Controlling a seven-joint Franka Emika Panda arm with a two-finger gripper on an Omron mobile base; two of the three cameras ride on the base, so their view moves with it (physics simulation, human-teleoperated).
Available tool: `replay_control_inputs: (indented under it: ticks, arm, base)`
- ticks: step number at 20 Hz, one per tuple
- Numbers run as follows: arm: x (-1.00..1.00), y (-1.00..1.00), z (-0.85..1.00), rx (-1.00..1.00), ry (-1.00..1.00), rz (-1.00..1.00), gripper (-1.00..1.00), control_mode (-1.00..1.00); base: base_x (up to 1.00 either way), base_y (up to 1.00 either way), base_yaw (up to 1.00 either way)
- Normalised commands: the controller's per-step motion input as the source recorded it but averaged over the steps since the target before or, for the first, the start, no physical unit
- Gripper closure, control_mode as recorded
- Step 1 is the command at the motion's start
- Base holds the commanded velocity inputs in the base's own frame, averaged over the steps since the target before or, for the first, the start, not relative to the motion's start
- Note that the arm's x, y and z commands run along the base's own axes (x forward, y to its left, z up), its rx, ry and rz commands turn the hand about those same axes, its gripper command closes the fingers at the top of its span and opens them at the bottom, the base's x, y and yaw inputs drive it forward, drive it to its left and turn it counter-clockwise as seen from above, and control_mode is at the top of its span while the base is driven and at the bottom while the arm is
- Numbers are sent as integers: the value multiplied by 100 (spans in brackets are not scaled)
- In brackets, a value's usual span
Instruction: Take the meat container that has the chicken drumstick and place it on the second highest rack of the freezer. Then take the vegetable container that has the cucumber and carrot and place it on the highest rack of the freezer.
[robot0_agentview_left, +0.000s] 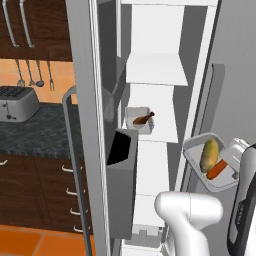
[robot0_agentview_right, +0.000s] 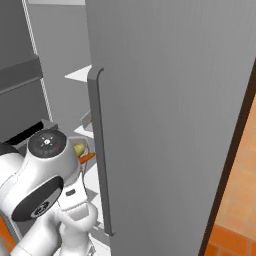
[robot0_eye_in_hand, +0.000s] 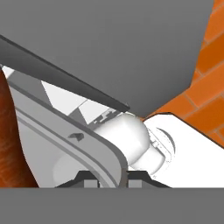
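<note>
Vegetable container (robot0_agentview_left: 197, 150), with cucumber (robot0_agentview_left: 209, 154) and carrot (robot0_agentview_left: 217, 170), hangs right of the freezer (robot0_agentview_left: 150, 100) shelves; the meat container (robot0_agentview_left: 139, 120) is already shelved. From the hand view, the gripper (robot0_eye_in_hand: 106, 177) clamps its rim. Next, I judge: lift toward the highest rack.

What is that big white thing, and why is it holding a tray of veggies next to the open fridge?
That white thing is a robot arm. Two cameras sit behind it, one on each side, and a third rides on its hand. It stands at an open freezer with white shelves. One tray, the meat container, already sits on a shelf with a chicken drumstick in it. The arm's gripper pinches the rim of the vegetable container, held up in the air by the freezer. In it lie a cucumber and a carrot.
</note>
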Motion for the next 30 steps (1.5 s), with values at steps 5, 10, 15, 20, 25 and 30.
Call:
replay_control_inputs:
  ticks: [5,10,15,20,25,30]
  arm:
    - [14,16,67,0,8,0,100,-100]
    - [56,34,33,0,3,0,100,-100]
    - [41,71,-4,2,-1,-6,100,-100]
    - [36,33,34,2,-12,-17,100,-100]
    - [57,-2,77,4,3,-4,100,-100]
    - [98,0,36,0,1,10,100,-100]
  base:
    - [0,0,0]
    - [0,0,0]
    - [0,0,0]
    - [0,0,0]
    - [0,0,0]
    - [0,0,0]
